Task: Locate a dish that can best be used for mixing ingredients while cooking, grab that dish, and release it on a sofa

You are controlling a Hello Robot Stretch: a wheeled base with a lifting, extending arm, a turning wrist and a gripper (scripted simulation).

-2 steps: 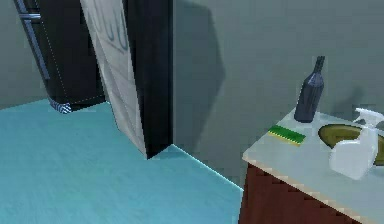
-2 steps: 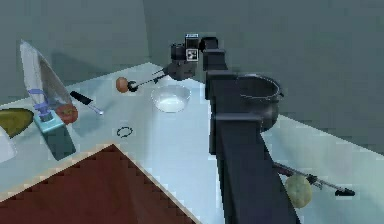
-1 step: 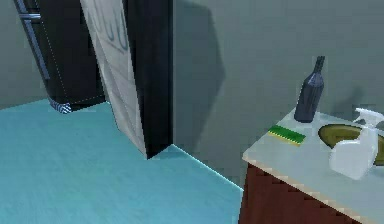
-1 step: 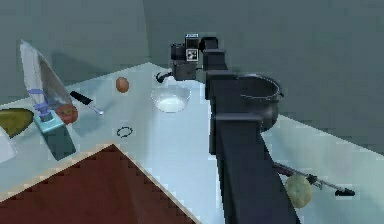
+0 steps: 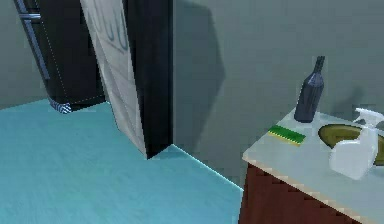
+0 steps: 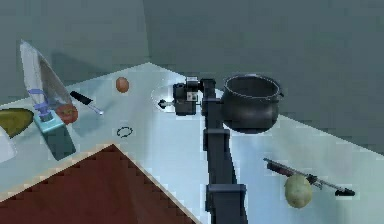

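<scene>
A dark round pot with two side handles stands on the pale countertop in the arm side view. The arm's dark bar rises from the bottom edge to the pot's left side. My gripper reaches left from the two white squares, with a pale, see-through dish at its fingers, and holds nothing.
On the counter lie a brown egg-like ball, a red tomato, a knife and a potato. The forward view has a dark bottle, a white spray bottle, a green sponge and a leaning door.
</scene>
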